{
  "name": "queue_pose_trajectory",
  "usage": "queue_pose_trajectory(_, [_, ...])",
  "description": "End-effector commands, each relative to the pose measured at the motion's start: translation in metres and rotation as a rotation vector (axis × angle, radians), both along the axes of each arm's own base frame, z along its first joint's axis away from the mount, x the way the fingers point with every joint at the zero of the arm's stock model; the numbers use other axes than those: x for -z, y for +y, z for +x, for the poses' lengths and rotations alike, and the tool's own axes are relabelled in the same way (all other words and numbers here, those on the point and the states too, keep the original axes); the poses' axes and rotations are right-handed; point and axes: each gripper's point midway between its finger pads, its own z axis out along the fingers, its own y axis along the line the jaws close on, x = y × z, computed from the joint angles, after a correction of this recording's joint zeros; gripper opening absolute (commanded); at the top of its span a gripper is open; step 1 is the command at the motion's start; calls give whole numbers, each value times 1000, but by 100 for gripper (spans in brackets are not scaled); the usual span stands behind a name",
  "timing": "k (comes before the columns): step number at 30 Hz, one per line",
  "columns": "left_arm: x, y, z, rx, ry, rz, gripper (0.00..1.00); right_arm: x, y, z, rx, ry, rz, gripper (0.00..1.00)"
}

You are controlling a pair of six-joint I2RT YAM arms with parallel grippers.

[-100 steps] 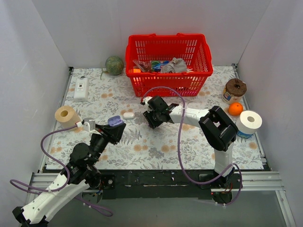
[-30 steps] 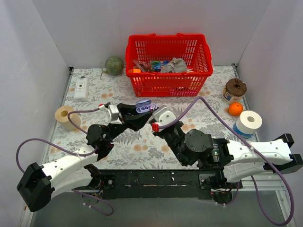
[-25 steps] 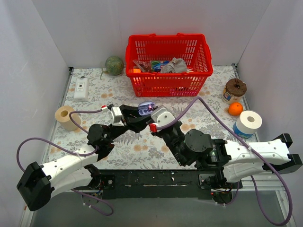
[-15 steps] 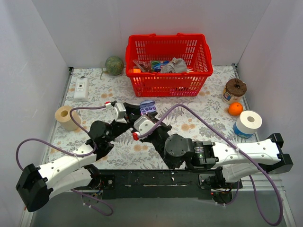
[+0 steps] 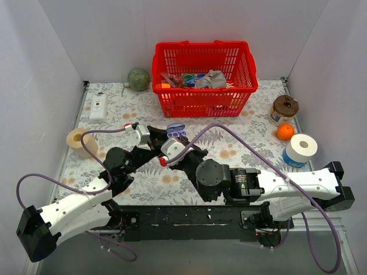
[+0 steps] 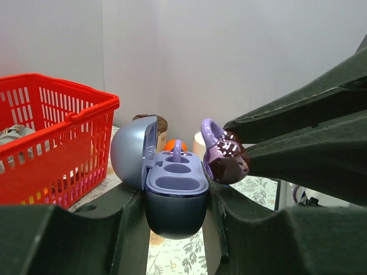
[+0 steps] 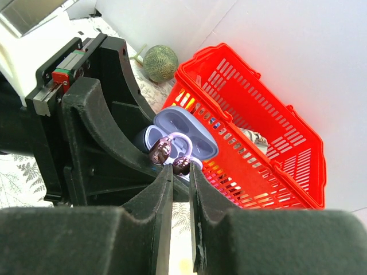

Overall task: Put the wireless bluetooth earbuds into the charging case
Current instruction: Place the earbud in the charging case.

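My left gripper (image 6: 175, 201) is shut on the charging case (image 6: 175, 192), a lavender oval held upright with its lid (image 6: 133, 152) swung open to the left. The near slot is empty, and a lilac loop (image 6: 176, 150) stands up from the far slot. My right gripper (image 7: 180, 168) is shut on one of the wireless bluetooth earbuds (image 7: 171, 150), a glossy dark purple bud with a pale hook. That earbud (image 6: 225, 157) hangs just right of the case rim, apart from the slots. From above, both grippers meet at the case (image 5: 176, 130) in front of the basket.
A red basket (image 5: 204, 77) with clutter stands close behind the case. A green ball (image 5: 138, 79) and a white remote (image 5: 98, 107) lie at the back left, with a paper roll (image 5: 79, 141) at the left. A brown-lidded jar (image 5: 284, 107), an orange (image 5: 285, 132) and a white roll (image 5: 301, 148) are at the right.
The right wrist has swung left and in, bringing the earbud up beside the open case. The left gripper has carried the case up and toward the middle.
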Motion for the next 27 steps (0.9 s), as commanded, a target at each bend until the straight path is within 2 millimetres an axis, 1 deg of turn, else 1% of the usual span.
queue_pose_trajectory(1, [-5, 2, -7, 23, -6, -10, 0, -23, -1, 2, 3, 13, 82, 1])
queue_pose_trajectory(9, [-1, -1, -10, 43, -1, -1, 0, -18, 4, 7, 3, 16, 68, 1])
queue_pose_trajectory(19, [-5, 1, -13, 52, -7, -17, 0, -9, 0, 15, 21, 29, 35, 1])
queue_pose_trajectory(27, [-4, 0, -12, 52, -7, -17, 0, -5, 5, 12, -4, 46, 20, 1])
